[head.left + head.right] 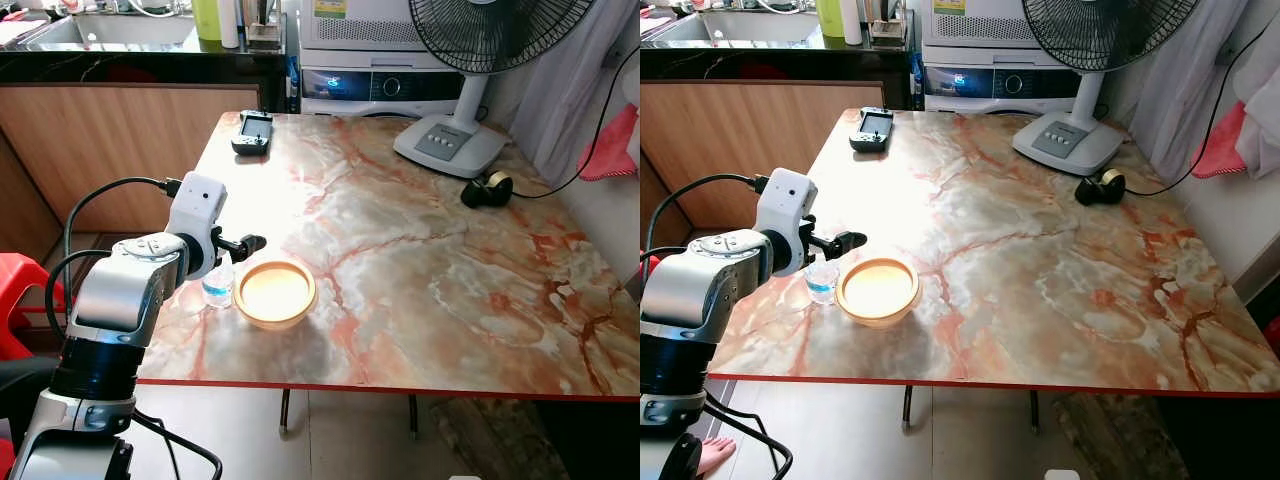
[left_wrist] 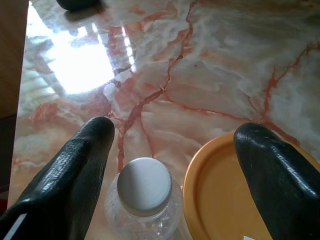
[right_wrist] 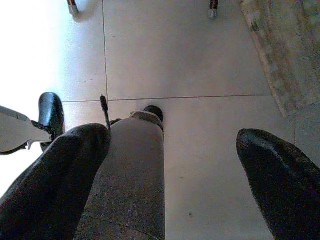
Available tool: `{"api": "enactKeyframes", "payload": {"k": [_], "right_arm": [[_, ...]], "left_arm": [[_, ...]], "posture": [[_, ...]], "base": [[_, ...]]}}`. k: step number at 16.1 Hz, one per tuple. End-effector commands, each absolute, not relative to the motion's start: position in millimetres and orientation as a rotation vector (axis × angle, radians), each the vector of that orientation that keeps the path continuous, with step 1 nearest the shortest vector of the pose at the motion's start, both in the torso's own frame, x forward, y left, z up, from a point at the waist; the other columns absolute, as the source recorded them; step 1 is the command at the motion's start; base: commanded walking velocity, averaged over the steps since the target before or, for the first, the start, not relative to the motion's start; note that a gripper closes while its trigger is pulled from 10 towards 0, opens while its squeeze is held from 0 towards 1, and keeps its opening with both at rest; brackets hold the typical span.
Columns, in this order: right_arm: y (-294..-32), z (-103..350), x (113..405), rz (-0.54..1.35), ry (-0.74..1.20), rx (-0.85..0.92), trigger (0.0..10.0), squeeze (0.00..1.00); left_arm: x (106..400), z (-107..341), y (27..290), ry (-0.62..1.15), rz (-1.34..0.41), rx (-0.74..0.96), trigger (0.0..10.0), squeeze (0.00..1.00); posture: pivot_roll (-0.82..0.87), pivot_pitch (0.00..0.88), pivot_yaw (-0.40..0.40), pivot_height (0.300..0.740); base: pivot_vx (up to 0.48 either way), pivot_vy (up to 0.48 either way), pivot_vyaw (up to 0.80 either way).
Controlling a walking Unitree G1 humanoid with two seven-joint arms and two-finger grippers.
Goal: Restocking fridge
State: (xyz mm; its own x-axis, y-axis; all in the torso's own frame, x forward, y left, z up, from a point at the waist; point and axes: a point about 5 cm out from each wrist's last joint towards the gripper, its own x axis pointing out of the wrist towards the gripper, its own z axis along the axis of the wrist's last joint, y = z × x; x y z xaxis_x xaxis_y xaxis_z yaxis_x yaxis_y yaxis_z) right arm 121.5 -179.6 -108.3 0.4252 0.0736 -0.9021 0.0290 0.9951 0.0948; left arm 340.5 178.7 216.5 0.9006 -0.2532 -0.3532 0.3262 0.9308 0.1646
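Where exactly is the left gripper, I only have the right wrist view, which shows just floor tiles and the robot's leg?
Observer: The left gripper is over the marble table, its open fingers straddling a small water bottle with a grey cap.
Operator: Anything close to that bottle?
Observer: Yes, an orange bowl stands right beside it, and one finger hangs over the bowl's rim.
Operator: What else is on the table?
Observer: At the far end, a white fan and a black handheld device.
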Motion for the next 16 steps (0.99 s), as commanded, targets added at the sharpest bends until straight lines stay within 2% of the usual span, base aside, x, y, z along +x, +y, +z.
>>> {"api": "enactKeyframes", "payload": {"k": [1,16], "right_arm": [[-180,-109,121,0.03,1.134,0.098,10.0,0.0],[-181,-108,122,0.024,1.134,0.106,10.0,0.0]], "left_arm": [[340,221,179,0.321,-0.293,0.216,10.0,0.0],[344,202,193,0.393,-0.218,0.186,10.0,0.0]], "posture": [[0.12,0.0,-0.054,0.74],[0.11,0.0,-0.061,0.74]], "base": [[0.0,0.0,0.0],[0.0,0.0,0.0]]}}
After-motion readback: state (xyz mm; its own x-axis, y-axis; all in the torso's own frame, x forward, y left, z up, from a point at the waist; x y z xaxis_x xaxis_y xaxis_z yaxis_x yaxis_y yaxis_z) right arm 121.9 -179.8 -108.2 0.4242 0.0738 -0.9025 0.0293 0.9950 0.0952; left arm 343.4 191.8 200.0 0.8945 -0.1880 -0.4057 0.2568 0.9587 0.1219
